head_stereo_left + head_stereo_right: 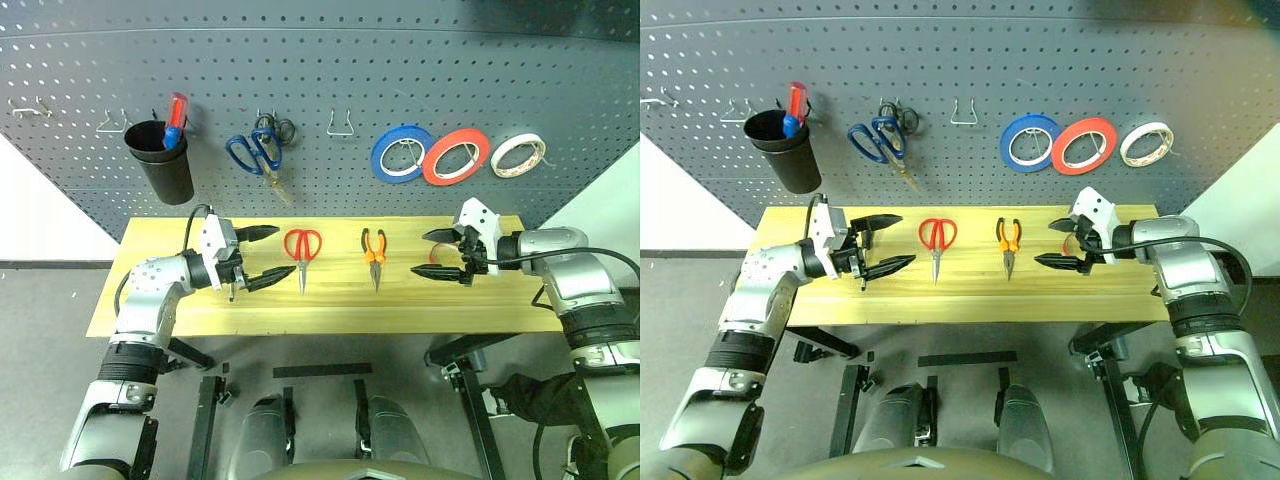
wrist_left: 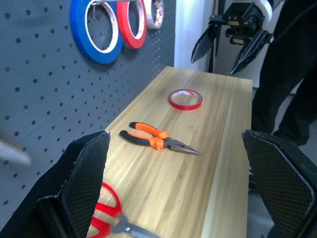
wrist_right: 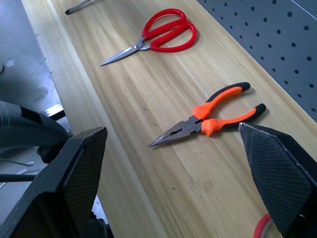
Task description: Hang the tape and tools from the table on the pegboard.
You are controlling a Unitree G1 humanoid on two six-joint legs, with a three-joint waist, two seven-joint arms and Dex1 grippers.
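Two grippers, left (image 1: 258, 256) and right (image 1: 433, 254), hover with jaws apart over a wooden table (image 1: 330, 300) holding red scissors (image 1: 302, 247), pliers (image 1: 374, 250) and red tape (image 2: 185, 99).

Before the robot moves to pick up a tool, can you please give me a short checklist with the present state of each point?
1. Left gripper open, holding nothing: ok.
2. Right gripper open, holding nothing: ok.
3. Red-handled scissors lying flat on the pale wooden table, nothing on top of them: ok.
4. Pliers with orange-and-black handles lying apart from the scissors: ok.
5. Thin red ring of tape flat on the table near the right gripper: ok.
6. Free silver wire hook on the dark grey pegboard: ok.
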